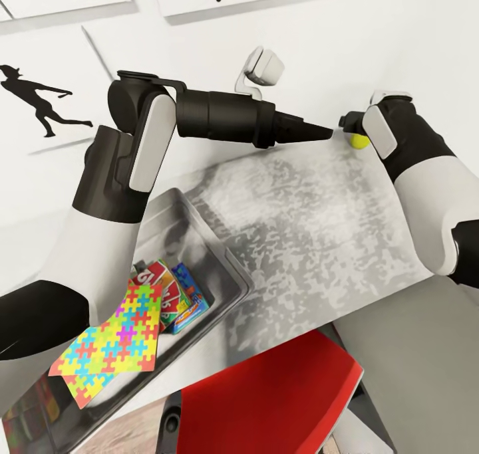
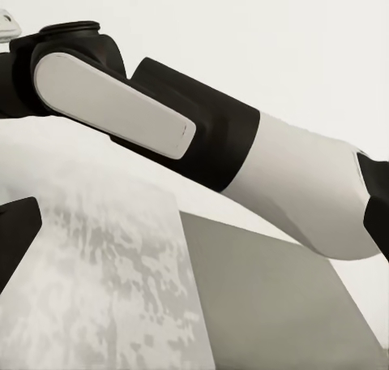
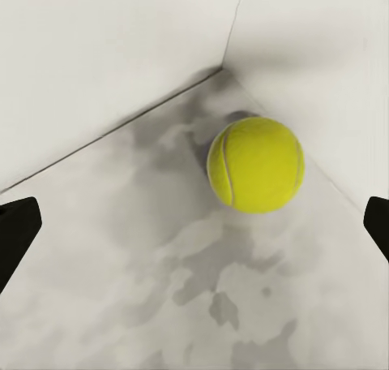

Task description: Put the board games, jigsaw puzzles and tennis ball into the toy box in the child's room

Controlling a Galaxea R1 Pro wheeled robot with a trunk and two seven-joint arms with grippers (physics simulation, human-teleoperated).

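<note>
At the table's (image 1: 313, 228) far corner, seen from the head, the right gripper (image 1: 346, 120) reaches for the tennis ball (image 1: 360, 141), which sits against the wall; its fingers are hidden from here by the wrist. Nearer, the toy box (image 1: 229, 261) on the table's left end already holds a jigsaw puzzle (image 1: 110, 344) propped on a red boxed game (image 1: 159, 288) and another game (image 1: 189, 301), so the ball looks to be the item now in hand. From the left wrist, both dark fingertips of the left gripper (image 2: 12, 240) show, wide apart with nothing between them. From the right wrist, both fingertips stand wide apart, the ball ahead between them, untouched, tucked in the corner; next comes an advance, then a careful squeeze so it cannot roll.
</note>
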